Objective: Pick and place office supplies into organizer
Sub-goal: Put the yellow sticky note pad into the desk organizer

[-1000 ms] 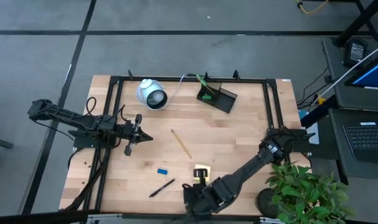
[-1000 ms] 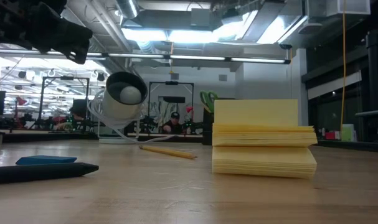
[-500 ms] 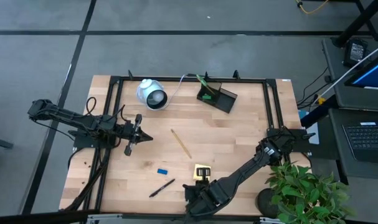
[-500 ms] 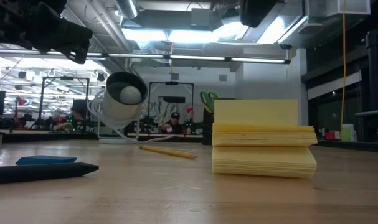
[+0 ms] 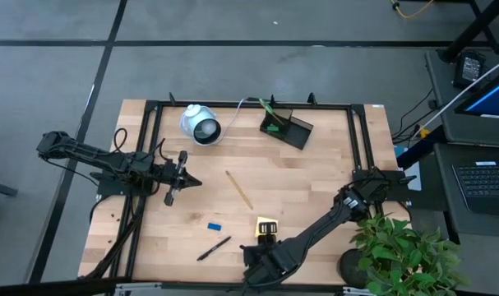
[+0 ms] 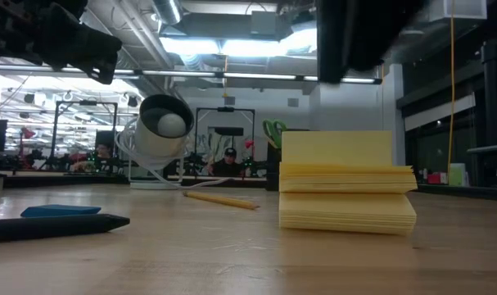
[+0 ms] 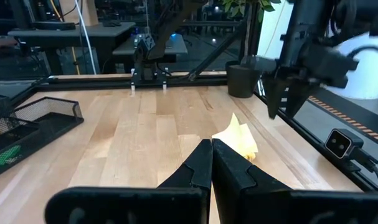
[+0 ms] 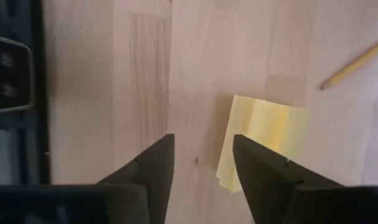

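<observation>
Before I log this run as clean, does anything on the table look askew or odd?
Only the yellow sticky-note pad: its upper sheets sit lifted, leaving a gap partway up the stack. The right gripper hangs open above it. Nothing looks spilled or broken.

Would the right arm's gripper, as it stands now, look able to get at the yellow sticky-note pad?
Probably yes. The right gripper hangs open above the sticky-note pad, and nothing shows between them. The pencil lies off past the pad's far corner, and the left gripper waits well away.

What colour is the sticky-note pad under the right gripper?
Pale yellow; the sticky-note pad shows best in the low view, below the open right gripper.
</observation>
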Available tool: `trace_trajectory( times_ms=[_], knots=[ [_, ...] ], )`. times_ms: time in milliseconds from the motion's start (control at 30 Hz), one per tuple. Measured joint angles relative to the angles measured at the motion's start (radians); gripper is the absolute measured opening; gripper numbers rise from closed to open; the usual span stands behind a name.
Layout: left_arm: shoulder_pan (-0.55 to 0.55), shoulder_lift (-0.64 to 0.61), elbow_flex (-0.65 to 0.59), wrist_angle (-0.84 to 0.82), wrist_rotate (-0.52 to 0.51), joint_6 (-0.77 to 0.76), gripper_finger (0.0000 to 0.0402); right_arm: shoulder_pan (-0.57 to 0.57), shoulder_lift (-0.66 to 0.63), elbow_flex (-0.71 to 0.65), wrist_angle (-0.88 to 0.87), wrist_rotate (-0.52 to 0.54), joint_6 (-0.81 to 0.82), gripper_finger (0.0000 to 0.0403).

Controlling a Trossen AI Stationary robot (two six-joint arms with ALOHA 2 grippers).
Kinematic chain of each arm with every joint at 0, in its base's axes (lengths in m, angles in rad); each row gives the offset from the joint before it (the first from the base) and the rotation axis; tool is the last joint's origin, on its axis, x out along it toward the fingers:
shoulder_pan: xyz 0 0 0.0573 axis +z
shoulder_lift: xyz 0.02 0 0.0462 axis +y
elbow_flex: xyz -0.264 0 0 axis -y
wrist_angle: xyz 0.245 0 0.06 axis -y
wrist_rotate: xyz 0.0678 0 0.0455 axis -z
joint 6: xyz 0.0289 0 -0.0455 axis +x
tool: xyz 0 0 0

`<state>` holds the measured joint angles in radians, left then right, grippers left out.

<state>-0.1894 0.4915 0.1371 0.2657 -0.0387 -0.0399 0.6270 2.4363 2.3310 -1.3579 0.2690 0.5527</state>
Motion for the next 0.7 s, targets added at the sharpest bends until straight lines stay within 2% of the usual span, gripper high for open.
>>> trace_trajectory(
  times_ms=[200, 367, 700],
  knots=[
    [0.000, 0.000, 0.000, -0.001, -0.016, 0.000, 0.0002, 0.000, 0.050, 0.000, -0.017, 0.011, -0.007, 0.0162],
    [0.000, 0.000, 0.000, 0.000, -0.023, 0.000, 0.0002, 0.000, 0.052, 0.000, -0.058, 0.077, 0.062, 0.0146],
    [0.000, 0.000, 0.000, -0.001, -0.024, 0.000, 0.0002, 0.000, 0.077, 0.000, -0.070, 0.080, 0.066, 0.0124]
  ],
)
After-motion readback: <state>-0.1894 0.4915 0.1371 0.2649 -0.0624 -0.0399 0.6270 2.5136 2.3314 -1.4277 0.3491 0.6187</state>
